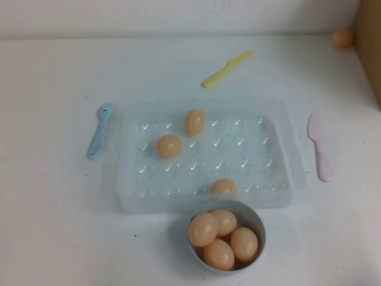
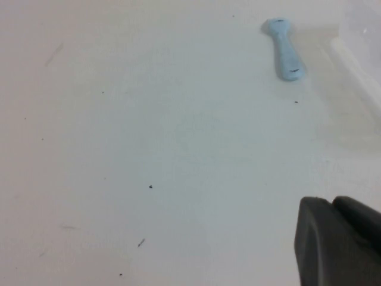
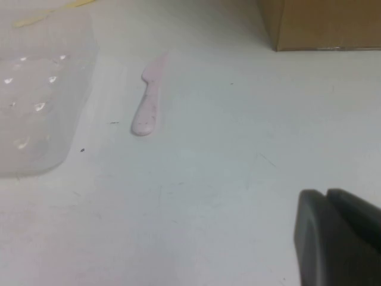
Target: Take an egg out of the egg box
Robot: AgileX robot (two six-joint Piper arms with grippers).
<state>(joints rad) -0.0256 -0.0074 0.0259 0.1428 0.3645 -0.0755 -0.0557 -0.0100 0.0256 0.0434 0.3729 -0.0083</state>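
Three eggs [image 1: 169, 146] in egg box [image 1: 296, 179]; left gripper [image 2: 336, 238], right gripper [image 3: 336, 238] hover beside, both closed

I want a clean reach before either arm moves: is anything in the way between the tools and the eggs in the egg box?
Nothing visible blocks them. Three eggs sit uncovered in the egg box, like the egg. The left tool is over bare table near the blue utensil; the right tool is near the pink knife. The bowl touches the box's near edge.

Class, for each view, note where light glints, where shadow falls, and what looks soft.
High view: glints dot the egg box dimples; the bowl shades its eggs. Left wrist view: left gripper looms dark, blurred. Right wrist view: right gripper likewise; the pink knife looks soft.
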